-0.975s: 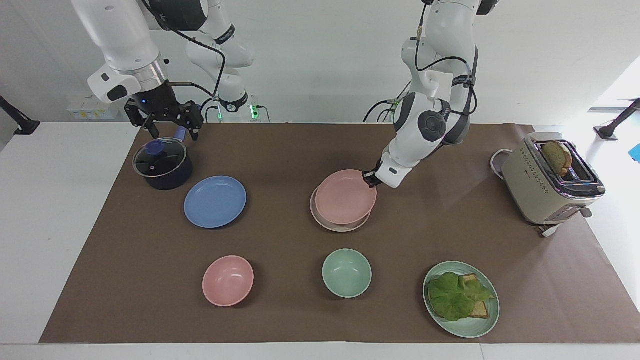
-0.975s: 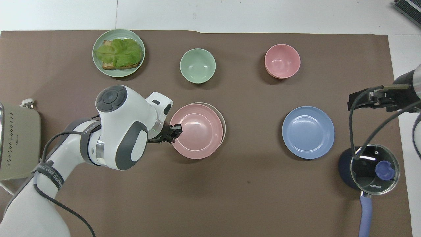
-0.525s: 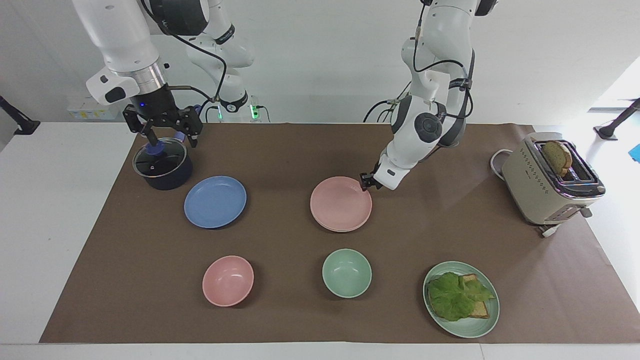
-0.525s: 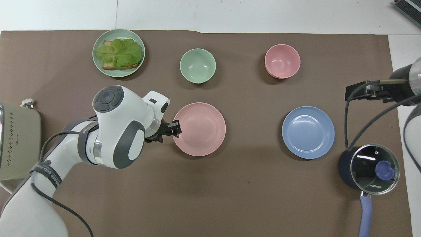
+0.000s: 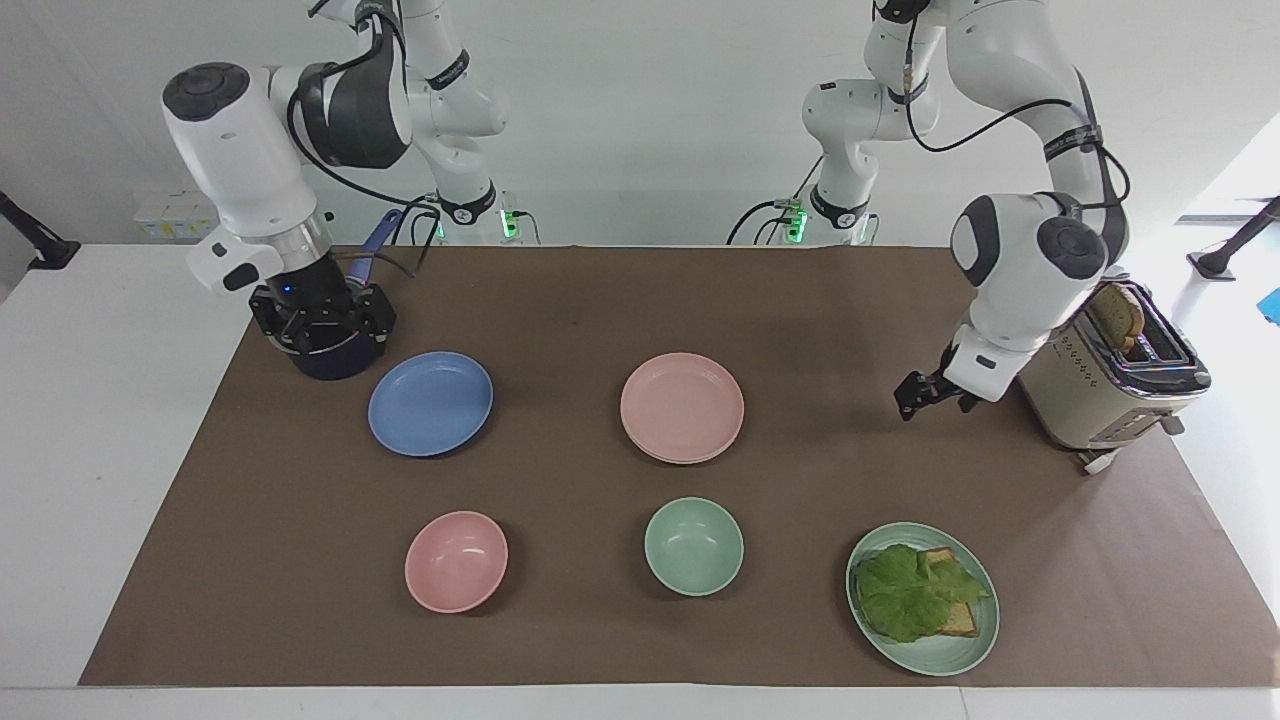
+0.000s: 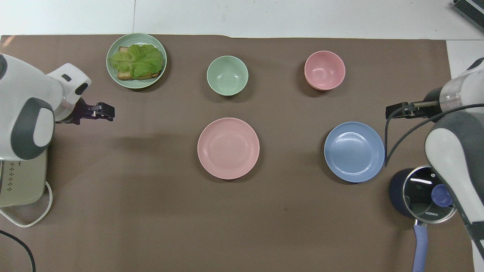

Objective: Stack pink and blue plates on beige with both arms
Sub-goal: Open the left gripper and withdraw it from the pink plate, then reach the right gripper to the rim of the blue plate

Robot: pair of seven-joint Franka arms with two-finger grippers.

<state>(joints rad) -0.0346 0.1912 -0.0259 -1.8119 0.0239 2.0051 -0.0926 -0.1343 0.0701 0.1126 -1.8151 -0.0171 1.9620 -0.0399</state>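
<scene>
The pink plate rests squarely on the beige plate at the middle of the brown mat that covers the bench; of the beige one only a thin pale edge shows under the pink rim in the facing view, and the overhead view hides it entirely. The blue plate lies flat on the mat by itself, well apart from that stack, toward the right arm's end of the bench.

The left gripper hangs over bare mat just beside the cream toaster, well apart from the stack, with nothing in it; its fingers are parted. The right gripper points down over bare mat; the dark blue saucepan with the glass lid stands beside the blue plate and nearer to the robots than it. Its fingers are spread and hold nothing.

Farther from the robots than the plates, a pink bowl and a pale green bowl sit apart from each other, and a pale green plate carrying lettuce on toast lies toward the left arm's end. The toaster stands at that same end with a slice of bread upright in its slot.
</scene>
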